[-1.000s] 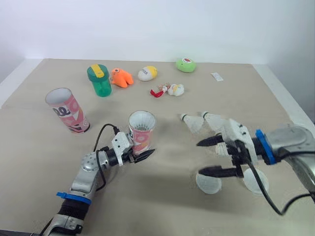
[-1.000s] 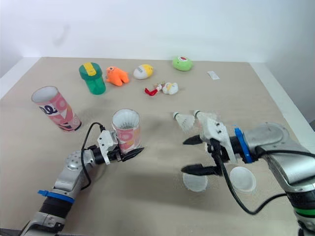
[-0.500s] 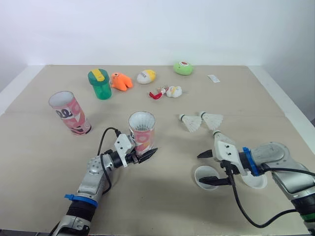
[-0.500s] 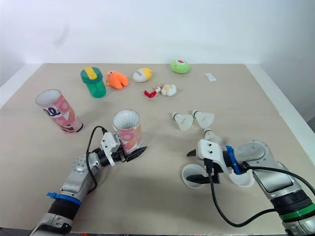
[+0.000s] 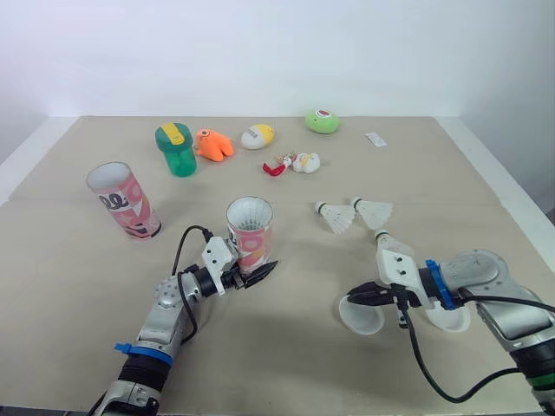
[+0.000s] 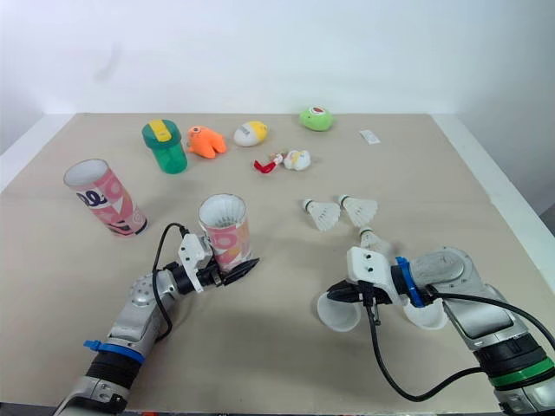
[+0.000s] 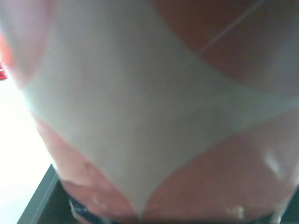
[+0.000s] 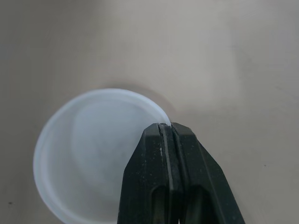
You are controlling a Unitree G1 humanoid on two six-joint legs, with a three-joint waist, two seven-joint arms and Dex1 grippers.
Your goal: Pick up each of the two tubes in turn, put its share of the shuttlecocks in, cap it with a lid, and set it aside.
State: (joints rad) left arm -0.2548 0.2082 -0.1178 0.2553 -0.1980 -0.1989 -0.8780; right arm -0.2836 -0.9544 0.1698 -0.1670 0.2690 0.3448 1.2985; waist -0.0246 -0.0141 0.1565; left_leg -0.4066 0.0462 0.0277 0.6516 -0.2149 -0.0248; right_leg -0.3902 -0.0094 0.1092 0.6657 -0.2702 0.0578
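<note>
Left gripper (image 5: 253,270) clamps the pink tube (image 5: 251,227) upright, probably to steady it for capping, while the right gripper (image 8: 164,128) has its jaws pinched tight on the rim of the white lid (image 8: 79,144).

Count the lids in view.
2. First lid is pinched at its rim by the right gripper; second lid lies on the table beside it, toward the robot's right, partly hidden.
</note>
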